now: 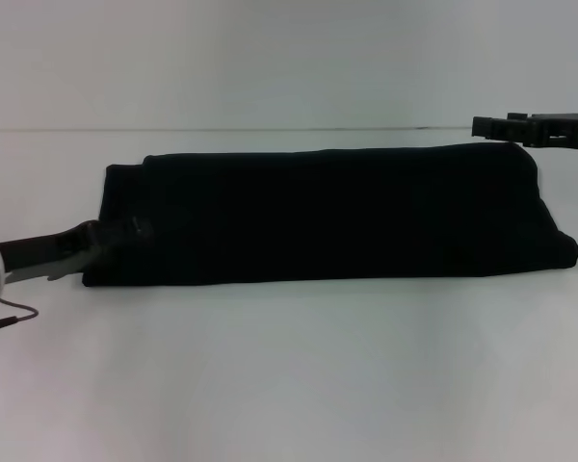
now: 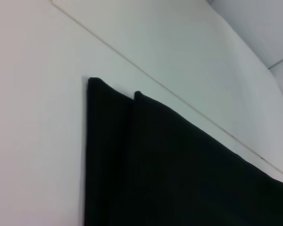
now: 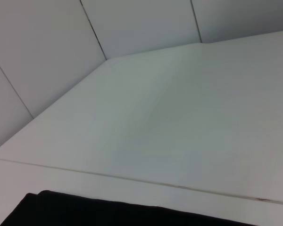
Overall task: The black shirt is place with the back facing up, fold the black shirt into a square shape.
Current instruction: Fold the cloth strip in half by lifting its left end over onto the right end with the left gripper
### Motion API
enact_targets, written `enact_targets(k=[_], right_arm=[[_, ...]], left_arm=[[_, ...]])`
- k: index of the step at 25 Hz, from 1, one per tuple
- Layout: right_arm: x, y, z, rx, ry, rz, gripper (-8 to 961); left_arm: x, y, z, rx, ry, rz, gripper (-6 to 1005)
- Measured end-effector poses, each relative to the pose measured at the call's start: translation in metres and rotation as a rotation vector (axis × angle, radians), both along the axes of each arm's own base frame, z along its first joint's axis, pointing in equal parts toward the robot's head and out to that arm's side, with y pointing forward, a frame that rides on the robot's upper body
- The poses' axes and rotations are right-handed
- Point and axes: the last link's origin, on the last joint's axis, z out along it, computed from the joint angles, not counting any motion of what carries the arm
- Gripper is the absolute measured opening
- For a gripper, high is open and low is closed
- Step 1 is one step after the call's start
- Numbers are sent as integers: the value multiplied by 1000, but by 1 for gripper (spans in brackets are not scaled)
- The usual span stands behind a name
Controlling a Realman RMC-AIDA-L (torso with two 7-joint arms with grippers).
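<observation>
1. We find the black shirt (image 1: pixel 328 217) lying flat on the white counter (image 1: pixel 289 385), already folded into a long band running left to right; no lettering shows on the upturned face.
2. Our left hand (image 1: pixel 125 233) sits at the band's left end, hovering a little above the cloth. We cannot tell whether its fingers are apart or clamped on fabric (dark on dark there).
3. Our right hand (image 1: pixel 491 128) stands at the far right corner, just beside the band's far edge. We cannot tell its state either.
4. The left wrist view shows two stacked layer edges at the shirt's end (image 2: pixel 132 141), slightly stepped.
5. Judgement: the cloth is light, limp and prone to slip between layers. We would take hold at the end corners, pinching all layers together, and carry one end over the other to reach a square.
</observation>
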Motion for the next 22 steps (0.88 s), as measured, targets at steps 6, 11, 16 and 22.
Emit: enact_targets(k=[6, 11, 16, 22], right_arm=[[-2, 1, 1, 2, 1, 3, 734], [-1, 1, 4, 2, 5, -7, 733], [0, 1, 5, 2, 6, -10, 733], [-2, 3, 5, 7, 7, -6, 734]], left_arm=[[11, -9, 20, -51, -25, -93, 934], [17, -22, 37, -191, -40, -101, 934], [22, -26, 35, -371, -32, 21, 934], [22, -21, 31, -387, -80, 149, 934]])
